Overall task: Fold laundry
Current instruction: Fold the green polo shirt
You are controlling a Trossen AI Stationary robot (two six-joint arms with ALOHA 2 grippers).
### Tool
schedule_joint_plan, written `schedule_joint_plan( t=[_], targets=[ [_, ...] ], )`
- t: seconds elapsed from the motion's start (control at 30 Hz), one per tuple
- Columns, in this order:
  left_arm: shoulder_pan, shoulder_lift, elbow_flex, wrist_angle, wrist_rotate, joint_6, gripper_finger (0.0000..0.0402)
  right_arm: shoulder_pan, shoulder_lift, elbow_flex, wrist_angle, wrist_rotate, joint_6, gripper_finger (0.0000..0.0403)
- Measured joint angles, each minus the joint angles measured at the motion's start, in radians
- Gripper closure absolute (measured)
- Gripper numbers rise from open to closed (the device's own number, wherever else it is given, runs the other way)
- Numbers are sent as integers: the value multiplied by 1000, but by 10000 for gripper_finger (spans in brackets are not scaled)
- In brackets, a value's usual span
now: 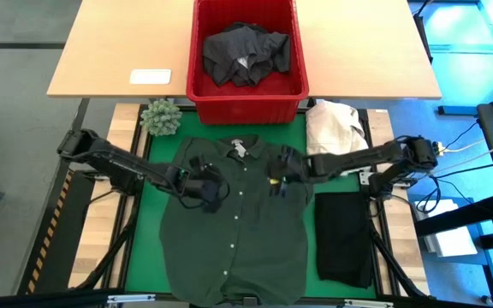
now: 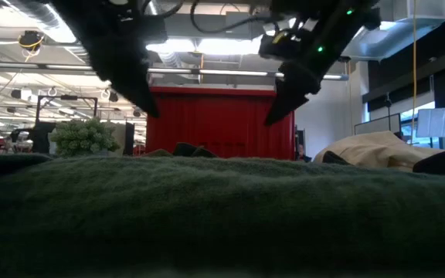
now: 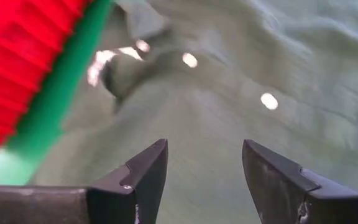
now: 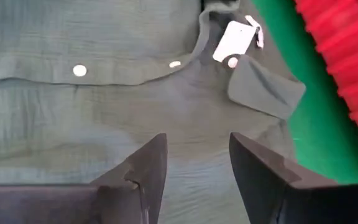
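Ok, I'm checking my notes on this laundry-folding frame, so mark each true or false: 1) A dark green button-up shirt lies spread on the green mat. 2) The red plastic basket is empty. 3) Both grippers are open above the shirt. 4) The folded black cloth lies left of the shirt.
1) True: the dark green button-up shirt lies spread flat on the green mat.
2) False: the red plastic basket holds a crumpled dark grey garment.
3) True: the left gripper and right gripper are open, holding nothing.
4) False: the folded black cloth lies right of the shirt.
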State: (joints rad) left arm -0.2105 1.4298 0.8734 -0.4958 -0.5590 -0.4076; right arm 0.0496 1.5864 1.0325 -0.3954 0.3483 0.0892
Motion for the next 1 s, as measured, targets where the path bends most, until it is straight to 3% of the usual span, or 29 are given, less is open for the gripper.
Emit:
schedule_joint_plan(
  t=[0.17, 0.43, 0.9, 1.0],
  targets=[
    [69, 0, -98, 64, 48, 43, 225, -132, 16, -40, 65, -124, -92, 228],
    [326, -1, -219, 329, 295, 153, 262, -246, 27, -157, 165, -221, -96, 235],
    [606, 0, -259, 295, 246, 162, 271, -288, 27, -248, 146, -201, -95, 389],
    [650, 0, -259, 296, 218, 197, 271, -302, 27, -248, 127, -176, -84, 397]
  ],
)
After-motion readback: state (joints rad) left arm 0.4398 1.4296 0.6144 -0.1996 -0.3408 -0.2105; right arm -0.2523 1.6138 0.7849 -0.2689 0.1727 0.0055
